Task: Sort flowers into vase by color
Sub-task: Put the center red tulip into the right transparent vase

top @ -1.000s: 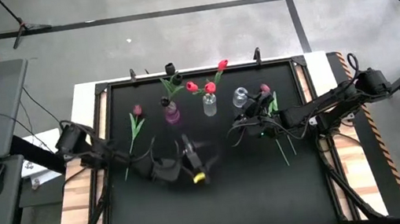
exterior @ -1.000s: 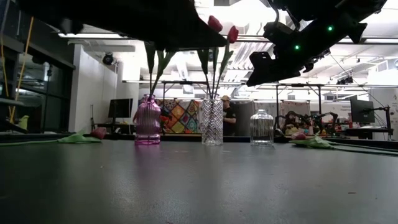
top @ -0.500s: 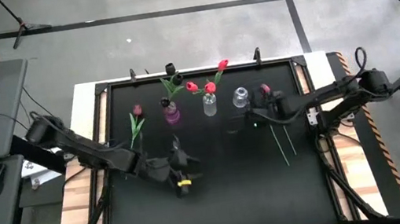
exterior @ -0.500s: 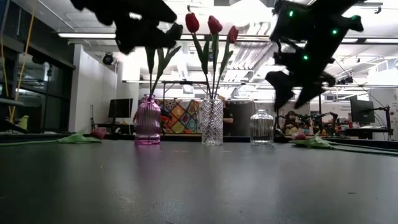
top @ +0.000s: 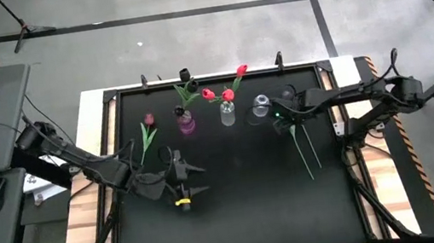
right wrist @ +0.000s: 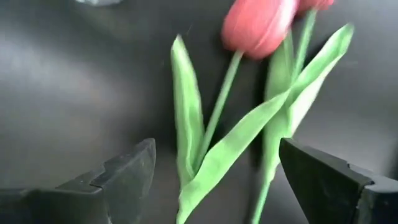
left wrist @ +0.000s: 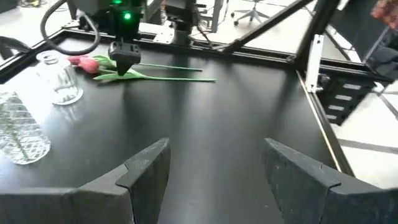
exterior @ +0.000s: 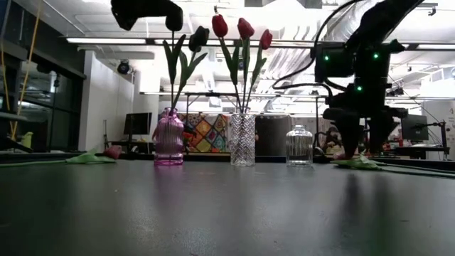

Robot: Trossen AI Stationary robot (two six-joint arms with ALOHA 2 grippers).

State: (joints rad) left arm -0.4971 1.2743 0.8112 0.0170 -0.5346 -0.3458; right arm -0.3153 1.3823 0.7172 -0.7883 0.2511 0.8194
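- The black table (top: 239,213) was seen from above, with both dark arms reaching in from its sides.
- The left gripper (top: 187,184) was held over the table's left-centre area, its fingers spread wide and empty, as confirmed in the left wrist view (left wrist: 211,174).
- The right gripper (top: 279,115) was positioned low over two pink flowers (top: 299,139) lying on the right part of the table; its fingers (right wrist: 124,171) were spread apart on either side of the stems and leaves (right wrist: 214,155), with nothing gripped.
- A clear cut-glass vase (top: 227,113) near the back edge was filled with three red flowers (top: 228,94).
- A pink vase (top: 187,123) stood just left of it, holding dark maroon flowers (top: 189,86).
- A small clear empty vase (top: 260,105) stood to the right of the cut-glass vase, near the right gripper.
- A single pink flower (top: 148,132) lay on the table, left of the pink vase.
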